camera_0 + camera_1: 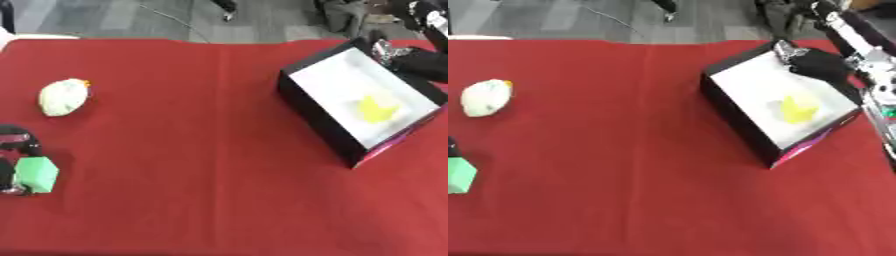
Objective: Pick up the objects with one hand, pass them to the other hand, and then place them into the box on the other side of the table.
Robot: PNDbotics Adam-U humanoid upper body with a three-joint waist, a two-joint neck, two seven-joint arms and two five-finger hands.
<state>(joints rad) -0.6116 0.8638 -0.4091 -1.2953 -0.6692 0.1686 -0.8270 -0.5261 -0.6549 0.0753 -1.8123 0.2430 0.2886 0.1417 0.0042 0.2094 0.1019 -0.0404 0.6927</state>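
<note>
Nearest, at about 8 o'clock on the red tablecloth, the left hand sits at the frame's left edge with a green block against it; dark fingers arch over the block's top and more of the hand shows below it, so the fingers look curled round the block, pinching it, though the hand is cut off by the frame and the exact contact is hard to read. Whether the block is already clear of the cloth I cannot tell. Farther back, at 9 to 10 o'clock, a pale rounded toy with an orange tip lies alone on the cloth, well apart from the hand, untouched. Across the table at 2 o'clock stands the black box, white inside, set askew, with a yellow object already lying on its floor. The right hand hangs over the box's far corner at about 1 o'clock; it reads as a dark mass, and I cannot tell how its fingers are set. Judgement: the step in hand is the pickup of the green block by the left hand, one item being already boxed. The next move calls for lifting the block clear, carrying it toward mid-table, and bringing the right hand away from the box to meet it, with the block presented so a free face is offered for the handover.
</note>
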